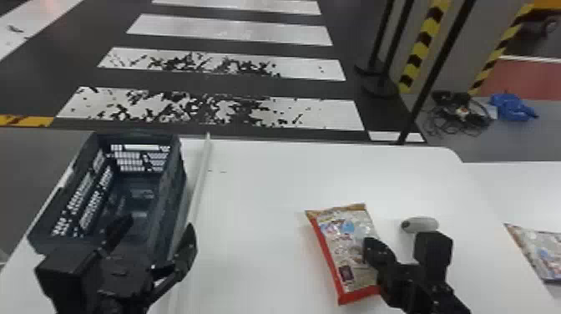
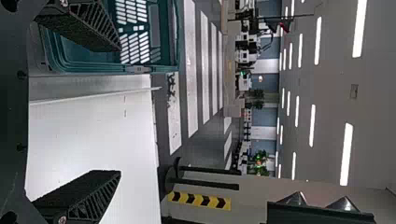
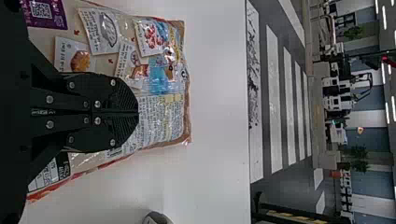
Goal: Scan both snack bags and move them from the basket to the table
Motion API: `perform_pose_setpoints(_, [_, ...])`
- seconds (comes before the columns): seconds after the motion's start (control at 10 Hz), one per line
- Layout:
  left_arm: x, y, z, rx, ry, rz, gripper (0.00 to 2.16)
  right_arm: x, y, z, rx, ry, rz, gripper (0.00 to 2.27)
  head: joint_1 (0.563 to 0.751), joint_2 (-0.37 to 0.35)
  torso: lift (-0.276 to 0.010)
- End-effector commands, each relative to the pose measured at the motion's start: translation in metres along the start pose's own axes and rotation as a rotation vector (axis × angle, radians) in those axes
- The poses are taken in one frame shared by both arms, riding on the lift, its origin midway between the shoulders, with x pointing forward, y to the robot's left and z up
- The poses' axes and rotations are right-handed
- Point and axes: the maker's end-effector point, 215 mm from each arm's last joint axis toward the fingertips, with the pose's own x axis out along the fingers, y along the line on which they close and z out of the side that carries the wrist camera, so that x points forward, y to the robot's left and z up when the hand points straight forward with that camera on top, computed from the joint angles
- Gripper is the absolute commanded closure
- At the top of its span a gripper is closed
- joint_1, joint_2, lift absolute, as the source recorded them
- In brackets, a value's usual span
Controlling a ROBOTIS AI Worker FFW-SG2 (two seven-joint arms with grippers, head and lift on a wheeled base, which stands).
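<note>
One snack bag [image 1: 348,250] lies flat on the white table, right of centre; a second snack bag [image 1: 540,252] rests at the head view's right edge. My right gripper [image 1: 369,248] is over the first bag's right side. In the right wrist view, that gripper [image 3: 138,113] has its fingers pressed together above the printed bag [image 3: 163,114]. A grey rounded scanner [image 1: 421,224] sits just beyond the right wrist. My left gripper [image 1: 160,227] stands open at the near right part of the dark basket [image 1: 171,208]; the left wrist view shows this gripper [image 2: 119,111] with its fingers wide apart.
A pale raised strip [image 1: 200,179] runs along the table [image 1: 259,188] beside the basket's right wall. Another white surface [image 1: 517,188] adjoins on the right. Posts [image 1: 434,67] stand past the far edge, with cables [image 1: 459,115] on the floor.
</note>
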Motion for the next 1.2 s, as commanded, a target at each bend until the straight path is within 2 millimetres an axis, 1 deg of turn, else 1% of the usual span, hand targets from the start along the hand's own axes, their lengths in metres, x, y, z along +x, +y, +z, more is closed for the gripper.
perform_pose_setpoints(0.0, [0.002,-0.001,0.0,-0.001,0.0,-0.003,0.05,-0.007,-0.004,-0.008,0.018,-0.002,-0.017,2.25,0.695,-0.099,-0.098])
perform_pose_setpoints(0.2, [0.004,0.0,-0.001,0.004,0.001,-0.006,0.05,-0.019,-0.009,-0.013,0.066,-0.008,-0.067,2.25,0.695,-0.11,-0.098])
perform_pose_setpoints(0.4, [0.009,0.0,-0.002,0.004,0.001,-0.013,0.05,-0.031,-0.008,-0.011,0.113,-0.023,-0.102,2.25,0.695,-0.123,-0.098])
perform_pose_setpoints(0.6, [0.012,0.001,-0.003,0.001,0.003,-0.022,0.05,-0.039,-0.008,-0.019,0.15,-0.015,-0.121,2.25,0.695,-0.123,-0.098])
perform_pose_setpoints(0.8, [0.016,0.003,0.0,-0.002,-0.002,-0.027,0.05,-0.041,-0.012,-0.01,0.151,-0.037,-0.131,2.25,0.695,-0.123,-0.098])
perform_pose_setpoints(1.0, [0.019,0.005,0.004,-0.002,-0.009,-0.026,0.05,-0.043,-0.016,0.023,0.136,-0.084,-0.124,2.25,0.695,-0.123,-0.098])
perform_pose_setpoints(1.1, [0.02,0.006,0.005,-0.003,-0.012,-0.026,0.05,-0.045,-0.026,0.027,0.136,-0.083,-0.134,2.25,0.695,-0.123,-0.098])
